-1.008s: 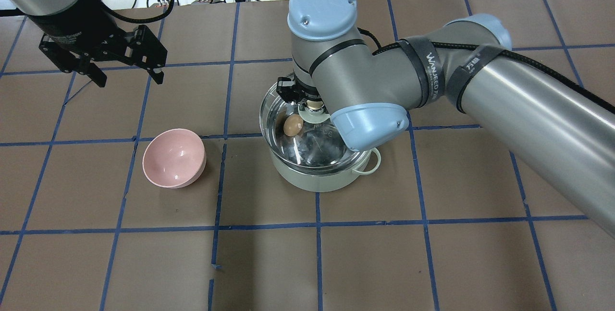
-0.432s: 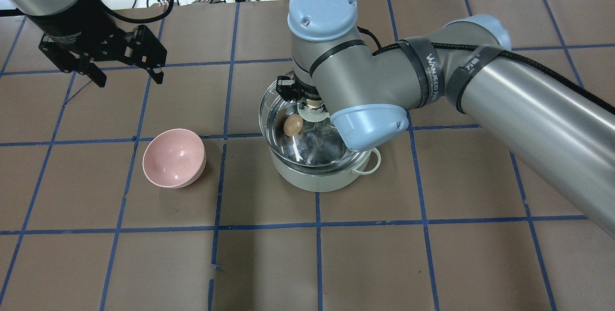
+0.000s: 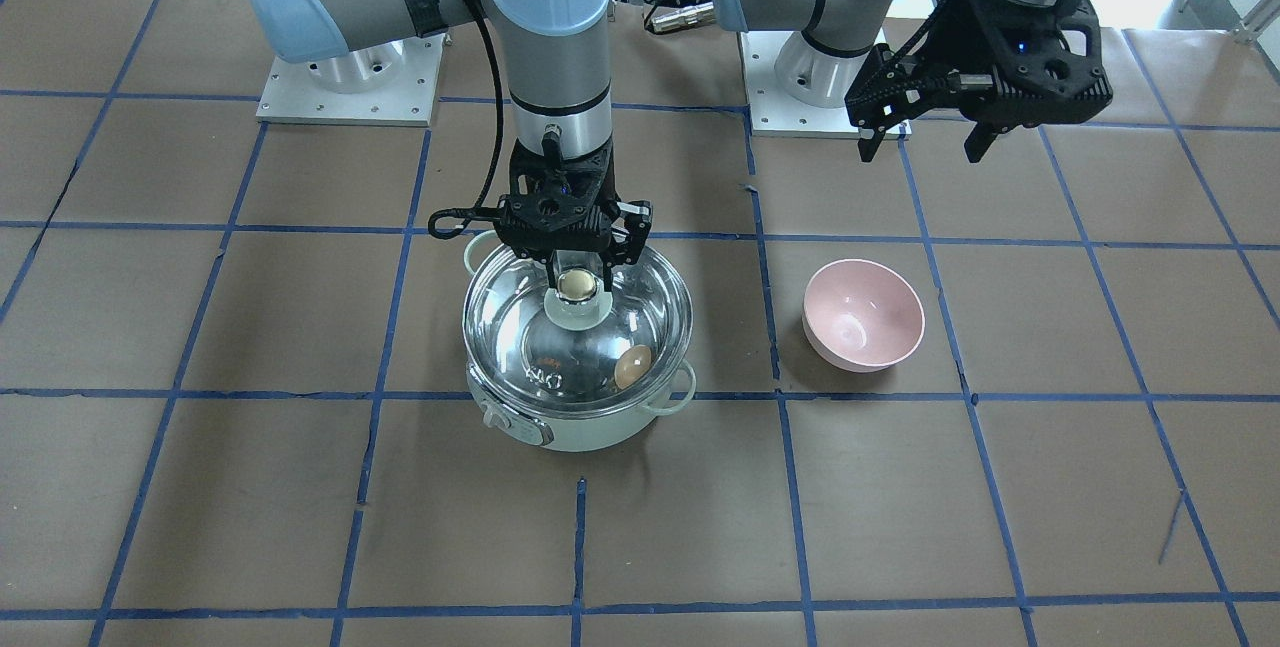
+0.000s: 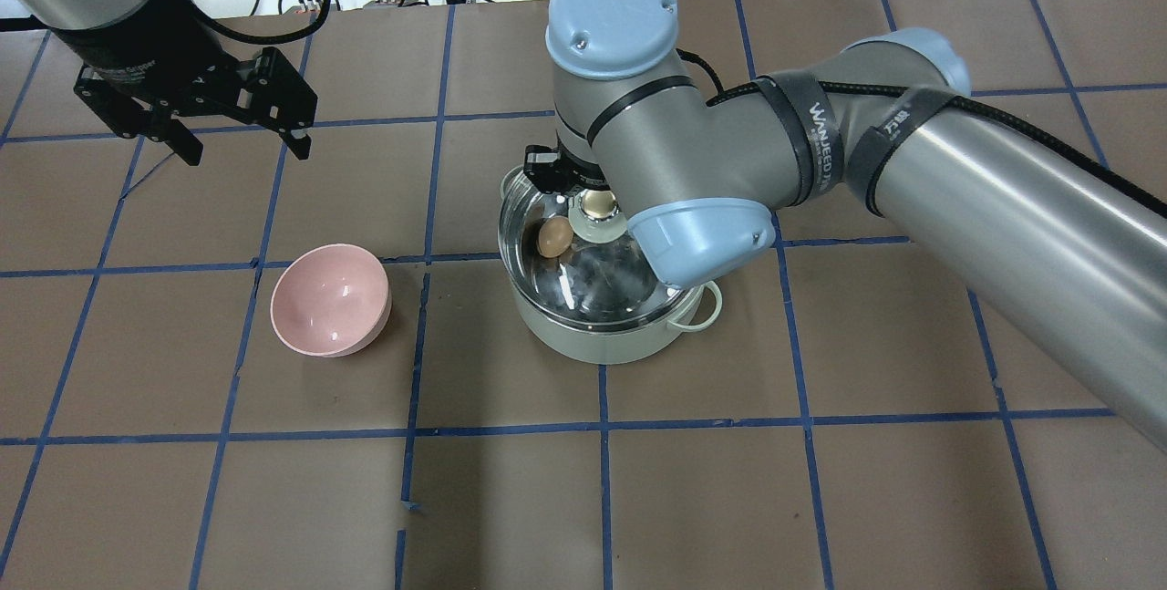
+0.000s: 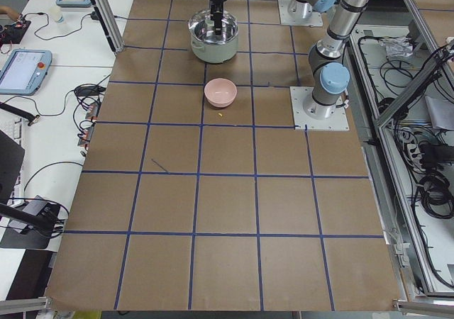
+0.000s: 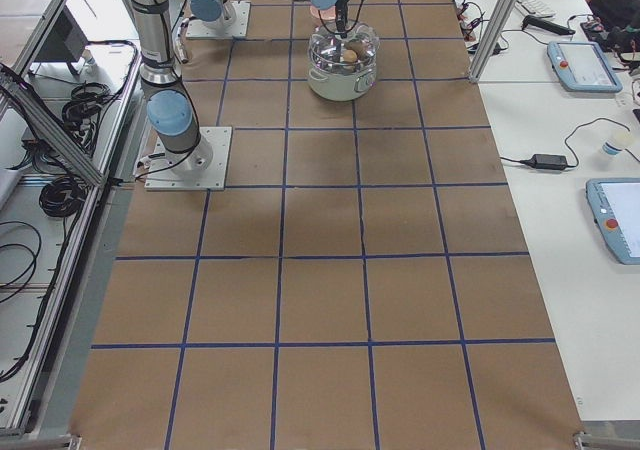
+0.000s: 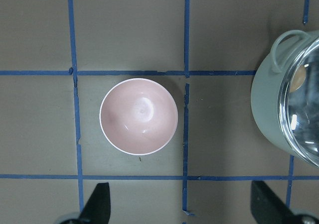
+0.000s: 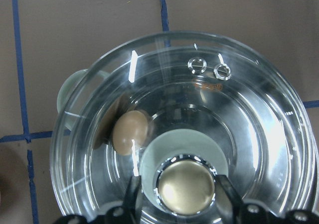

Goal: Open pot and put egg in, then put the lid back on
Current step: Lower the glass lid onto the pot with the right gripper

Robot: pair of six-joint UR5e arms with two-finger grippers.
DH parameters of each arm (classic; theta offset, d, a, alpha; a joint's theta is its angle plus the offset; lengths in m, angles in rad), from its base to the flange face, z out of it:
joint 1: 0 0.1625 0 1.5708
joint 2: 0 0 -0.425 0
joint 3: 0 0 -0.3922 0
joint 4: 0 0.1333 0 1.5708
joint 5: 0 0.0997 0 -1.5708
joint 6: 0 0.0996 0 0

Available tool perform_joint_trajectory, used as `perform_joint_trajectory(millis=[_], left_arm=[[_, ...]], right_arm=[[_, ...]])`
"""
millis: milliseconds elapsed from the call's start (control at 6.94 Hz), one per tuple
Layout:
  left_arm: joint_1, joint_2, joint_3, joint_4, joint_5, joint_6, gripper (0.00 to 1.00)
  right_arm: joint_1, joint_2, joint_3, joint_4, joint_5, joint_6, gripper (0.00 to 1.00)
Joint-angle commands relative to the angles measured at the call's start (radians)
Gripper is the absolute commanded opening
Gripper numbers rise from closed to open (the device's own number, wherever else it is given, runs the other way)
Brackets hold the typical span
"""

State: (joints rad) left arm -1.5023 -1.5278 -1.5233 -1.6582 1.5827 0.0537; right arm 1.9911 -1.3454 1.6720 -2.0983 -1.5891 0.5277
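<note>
The mint-green pot [image 4: 593,346] stands mid-table, also in the front view [image 3: 575,435]. The brown egg [image 4: 552,238] lies inside it and shows through the glass [image 8: 130,132] [image 3: 632,365]. The clear glass lid [image 4: 597,284] [image 3: 515,317] [image 8: 259,109] covers the pot's mouth, at or just above the rim; I cannot tell if it rests. My right gripper [image 3: 577,279] [image 8: 179,196] is opening around the lid's cream-gold knob [image 8: 185,186] from straight above. My left gripper [image 4: 246,155] [image 3: 920,155] hangs open and empty, high at the far left.
A pink bowl [image 4: 328,300] [image 7: 138,115] sits empty on the table to the pot's left. The right arm's wrist and forearm [image 4: 821,170] stretch over the pot from the right. Blue tape lines grid the brown table.
The lid has settled toward the pot's rim. The left arm, egg and bowl have not moved.
</note>
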Motion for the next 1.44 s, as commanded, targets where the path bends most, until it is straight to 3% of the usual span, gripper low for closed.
perform_joint_trajectory(millis=[0, 1008, 1297], left_arm=[[0.0, 0.0, 0.0, 0.0, 0.0, 0.0, 1.0], [-0.001, 0.0, 0.002, -0.005, 0.003, 0.0, 1.0], [-0.001, 0.0, 0.002, -0.003, 0.002, 0.0, 1.0]], right_arm=[[0.0, 0.0, 0.0, -0.002, 0.0, -0.001, 0.62], [-0.006, 0.0, -0.006, -0.003, -0.042, -0.003, 0.64], [-0.125, -0.049, -0.052, 0.032, -0.034, -0.046, 0.64]])
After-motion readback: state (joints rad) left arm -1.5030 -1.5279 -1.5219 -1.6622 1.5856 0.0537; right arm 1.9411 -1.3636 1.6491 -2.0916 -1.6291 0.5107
